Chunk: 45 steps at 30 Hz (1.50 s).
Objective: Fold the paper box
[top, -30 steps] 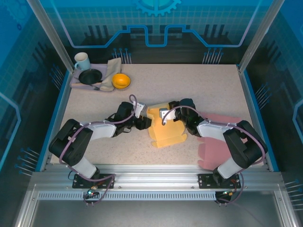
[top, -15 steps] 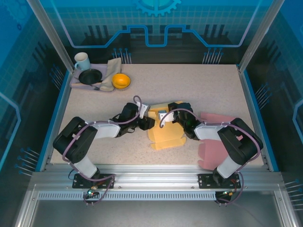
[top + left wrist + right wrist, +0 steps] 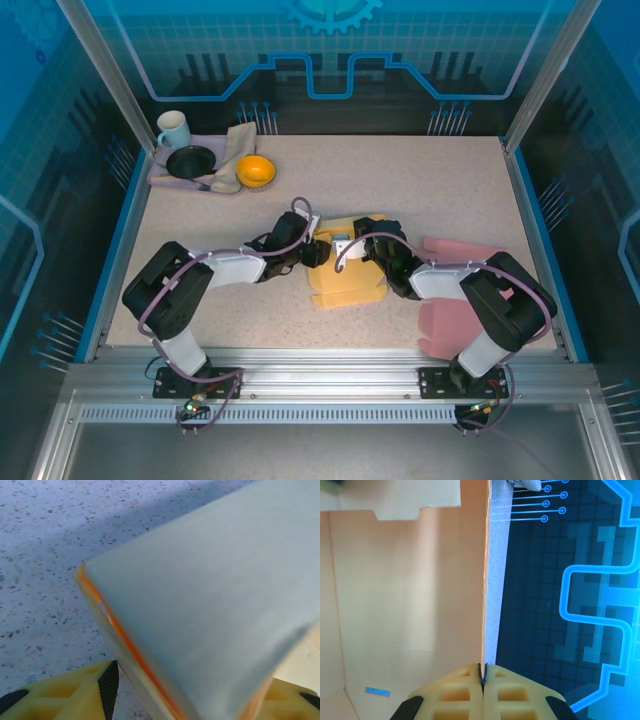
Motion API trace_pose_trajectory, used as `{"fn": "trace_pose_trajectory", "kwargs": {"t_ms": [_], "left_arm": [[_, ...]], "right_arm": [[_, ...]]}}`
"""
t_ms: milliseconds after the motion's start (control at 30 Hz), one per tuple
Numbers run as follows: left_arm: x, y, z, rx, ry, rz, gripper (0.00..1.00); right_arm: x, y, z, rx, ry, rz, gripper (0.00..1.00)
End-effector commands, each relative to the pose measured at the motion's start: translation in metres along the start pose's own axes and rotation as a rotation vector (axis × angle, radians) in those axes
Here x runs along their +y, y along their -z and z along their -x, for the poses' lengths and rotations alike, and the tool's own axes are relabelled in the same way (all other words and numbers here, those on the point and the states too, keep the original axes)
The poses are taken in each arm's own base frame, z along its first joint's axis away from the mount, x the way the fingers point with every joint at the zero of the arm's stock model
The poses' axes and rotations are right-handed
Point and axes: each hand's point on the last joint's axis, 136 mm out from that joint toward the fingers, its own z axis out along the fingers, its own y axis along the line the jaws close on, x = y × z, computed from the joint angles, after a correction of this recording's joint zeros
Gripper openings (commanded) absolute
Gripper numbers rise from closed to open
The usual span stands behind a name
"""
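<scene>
Orange-yellow paper box (image 3: 347,272), partly folded, panels and flaps raised, lying mid-tabletop (image 3: 420,190) toward the near edge, pale inside

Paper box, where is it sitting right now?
In the top view, the paper box lies mid-table between the left claw and the right claw; the pink sheets lie to its right.

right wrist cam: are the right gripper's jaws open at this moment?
No, the right gripper is shut, its fingers pressed together on the thin edge of the paper box wall.
</scene>
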Motion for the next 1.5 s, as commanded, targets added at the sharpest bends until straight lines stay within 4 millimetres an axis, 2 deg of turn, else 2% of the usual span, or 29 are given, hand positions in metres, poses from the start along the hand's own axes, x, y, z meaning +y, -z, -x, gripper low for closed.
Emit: {"fn": "trace_pose_trajectory", "kwargs": {"t_ms": [0, 267, 400, 600, 700, 833, 933, 1033, 1133, 1267, 1400, 1467], "left_arm": [[0.014, -0.004, 0.008, -0.007, 0.020, 0.099, 0.52], [0.020, -0.009, 0.020, -0.023, -0.004, 0.150, 0.45], [0.024, -0.010, 0.019, -0.011, -0.019, 0.188, 0.37], [0.029, -0.012, 0.008, -0.005, -0.100, 0.257, 0.25], [0.032, -0.011, 0.008, -0.034, -0.130, 0.268, 0.25], [0.034, -0.010, 0.011, -0.063, -0.177, 0.289, 0.24], [0.034, -0.009, 0.014, -0.088, -0.216, 0.292, 0.23], [0.033, -0.008, 0.015, -0.111, -0.259, 0.284, 0.21], [0.031, -0.008, 0.013, -0.124, -0.300, 0.273, 0.21], [0.031, -0.011, 0.010, -0.126, -0.335, 0.276, 0.21], [0.037, -0.013, 0.006, -0.116, -0.344, 0.314, 0.21], [0.039, -0.013, 0.004, -0.115, -0.341, 0.332, 0.21]], "right_arm": [[-0.004, 0.007, 0.012, -0.031, -0.013, -0.022, 0.00], [0.000, 0.009, 0.013, -0.037, -0.019, 0.000, 0.00], [-0.006, 0.010, 0.013, -0.037, -0.061, -0.012, 0.02], [-0.038, 0.031, 0.026, -0.124, -0.292, 0.043, 0.32], [-0.047, 0.049, 0.034, -0.188, -0.336, 0.063, 0.39], [-0.053, 0.067, 0.040, -0.232, -0.393, 0.123, 0.44], [-0.074, 0.074, 0.030, -0.226, -0.542, 0.108, 0.44], [-0.104, 0.073, 0.005, -0.170, -0.832, 0.086, 0.43], [-0.116, 0.066, -0.017, -0.098, -1.072, 0.101, 0.43], [-0.100, 0.050, -0.034, -0.001, -1.226, 0.123, 0.43], [-0.077, 0.036, -0.044, 0.106, -1.331, 0.130, 0.45], [-0.066, 0.031, -0.043, 0.132, -1.351, 0.143, 0.45]]}}
